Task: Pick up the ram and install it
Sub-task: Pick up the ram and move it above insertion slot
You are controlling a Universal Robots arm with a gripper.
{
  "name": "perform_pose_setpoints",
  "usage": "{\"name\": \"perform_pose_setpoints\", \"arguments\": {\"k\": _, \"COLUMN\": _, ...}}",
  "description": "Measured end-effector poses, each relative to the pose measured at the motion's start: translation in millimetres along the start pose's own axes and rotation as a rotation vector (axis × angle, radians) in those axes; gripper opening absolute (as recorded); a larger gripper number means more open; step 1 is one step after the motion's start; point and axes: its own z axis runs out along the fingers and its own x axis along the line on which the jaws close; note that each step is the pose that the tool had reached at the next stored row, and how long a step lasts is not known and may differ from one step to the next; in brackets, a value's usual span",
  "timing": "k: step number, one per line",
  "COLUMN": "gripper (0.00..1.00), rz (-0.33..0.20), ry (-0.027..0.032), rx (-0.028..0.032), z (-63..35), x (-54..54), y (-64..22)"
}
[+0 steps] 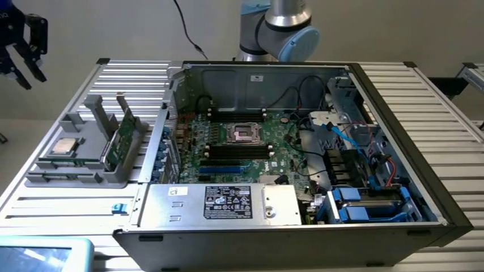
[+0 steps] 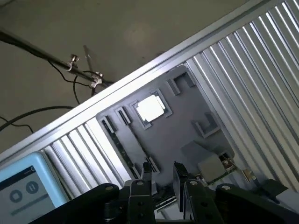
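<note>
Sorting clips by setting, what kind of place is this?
Probably a robotics lab bench for computer assembly: an open desktop case sits on a ribbed metal table, with the ram standing in a grey parts holder.

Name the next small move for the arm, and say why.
Probably bring the tool across and over the memory stick. The tool is open and empty, high at the exterior view's left and well apart from the stick, which stands untouched in the grey holder.

Exterior camera high, looking down over computer case [image 1: 250, 85], wrist camera off aside, tilted down, both sharing grey holder [image 1: 92, 141].
</note>
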Motion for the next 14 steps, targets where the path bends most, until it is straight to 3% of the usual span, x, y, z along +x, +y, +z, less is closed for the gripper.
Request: {"name": "perform_pose_setpoints", "arguments": {"k": 14, "gripper": 0.32, "rz": -0.254, "ry": 0.0132, "rx": -0.0051, "z": 2.1, "x": 0.2, "y": 0.2}}
